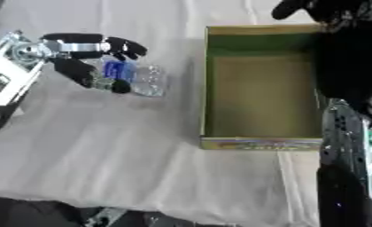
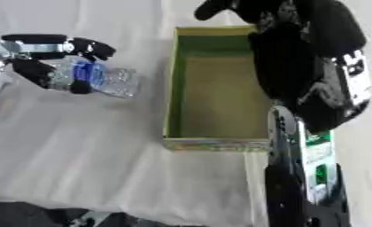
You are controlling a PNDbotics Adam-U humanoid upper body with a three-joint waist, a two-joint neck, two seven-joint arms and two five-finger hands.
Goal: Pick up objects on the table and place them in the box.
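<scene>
A clear plastic bottle (image 1: pixel 140 78) with a blue label lies on its side left of the box, cap end toward my wrist. My left hand (image 1: pixel 84 45) comes in from the left and is curled round it, fingers over its far side and thumb (image 1: pixel 87 74) across its near side. The open cardboard box (image 1: pixel 259 143) has green-yellow walls, and the part of its floor that shows is bare. My right hand (image 2: pixel 247 9) hangs dark over the box's far right corner, and its arm hides the right wall.
A white wrinkled cloth (image 1: pixel 104 150) covers the table. My right forearm (image 2: pixel 297 177) runs down the right side beside the box. The table's near edge shows dark at the bottom (image 1: pixel 34 213).
</scene>
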